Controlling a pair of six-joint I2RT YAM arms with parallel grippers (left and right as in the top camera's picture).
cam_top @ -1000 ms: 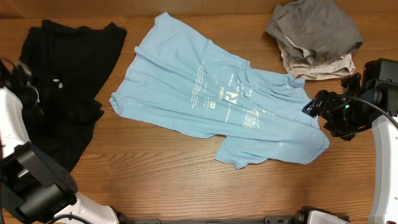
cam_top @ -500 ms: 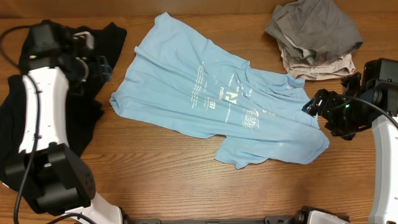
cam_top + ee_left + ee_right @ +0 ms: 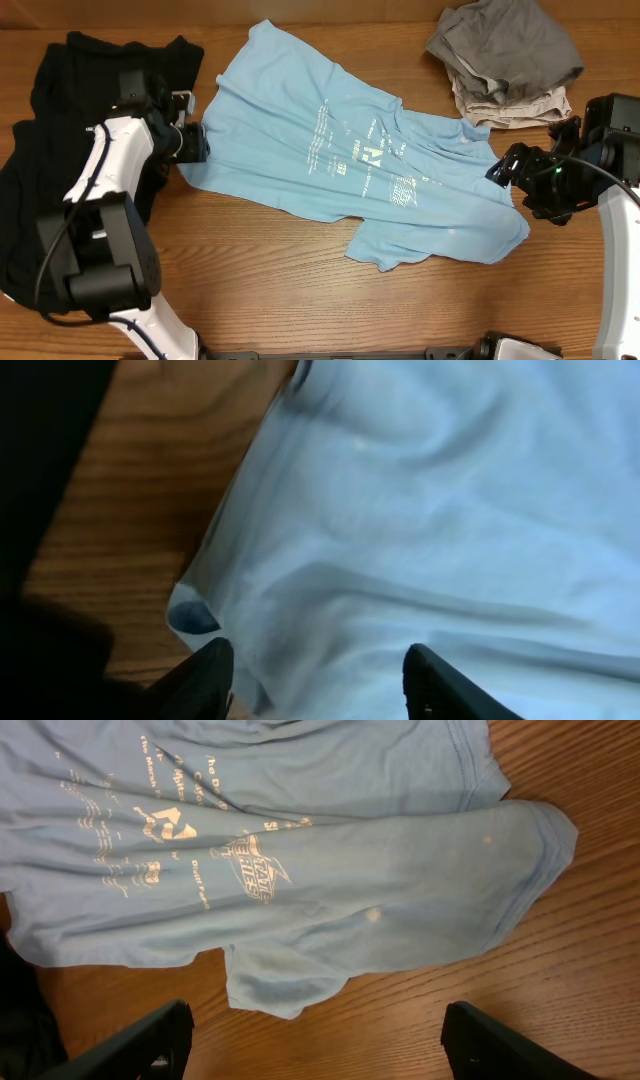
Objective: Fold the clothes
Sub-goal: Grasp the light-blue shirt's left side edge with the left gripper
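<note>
A light blue T-shirt (image 3: 340,150) is seen spread out, rumpled and unfolded, across the middle of the wooden desk (image 3: 250,290) in the overhead view. It runs from the upper centre of the frame down toward the lower right, with white print (image 3: 365,160) facing up. A black garment (image 3: 90,100) is laid flat at the upper left of the frame. A pile of grey and beige clothes (image 3: 505,55) is stacked at the upper right, close to the shirt but apart from it.

The left hand (image 3: 190,142) is placed at the shirt's left edge, between the black garment and the blue cloth. In the left wrist view its fingers (image 3: 212,672) are shown apart at the bottom of the frame, just over the blue hem where bare wood begins. Whether the cloth is touched cannot be told.

The right hand (image 3: 512,185) is found at the shirt's right edge, at the right of the frame. In the right wrist view its fingers (image 3: 150,1038) are spread wide at the lower corners with nothing held between them. The shirt fills the upper part of that frame and bare wood is seen below.
</note>
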